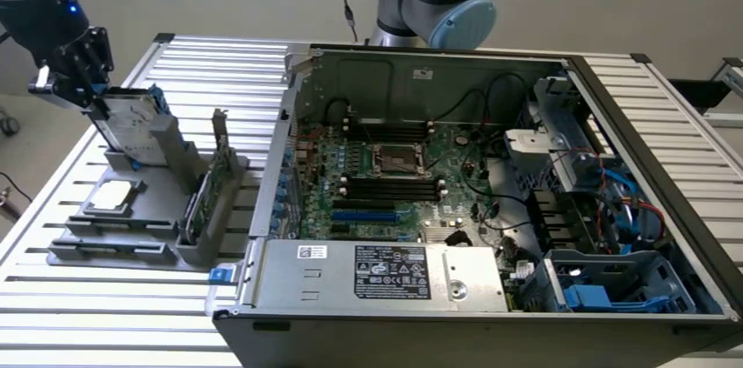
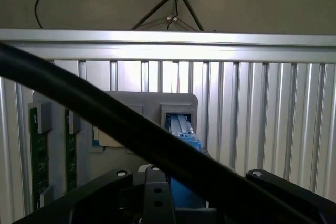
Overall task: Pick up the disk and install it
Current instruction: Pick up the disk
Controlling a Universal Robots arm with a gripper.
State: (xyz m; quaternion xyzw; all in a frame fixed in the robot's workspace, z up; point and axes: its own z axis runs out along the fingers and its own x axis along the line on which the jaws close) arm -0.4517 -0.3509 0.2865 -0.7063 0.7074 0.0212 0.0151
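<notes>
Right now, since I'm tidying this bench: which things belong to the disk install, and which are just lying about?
Job in hand: the disk, the gripper closed on it, the open computer case.
Lying about: the processor chip and the green circuit card, both in the grey rack.

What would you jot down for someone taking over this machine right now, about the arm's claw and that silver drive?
Gripper: at the upper end of the disk; a firm hold cannot be confirmed.
Disk: stands tilted with its lower end in the grey rack, to the exterior view's left of the open computer case.
Done: the gripper is at the disk.
Left: the disk is not yet out of the rack and not yet installed in the case.
</notes>
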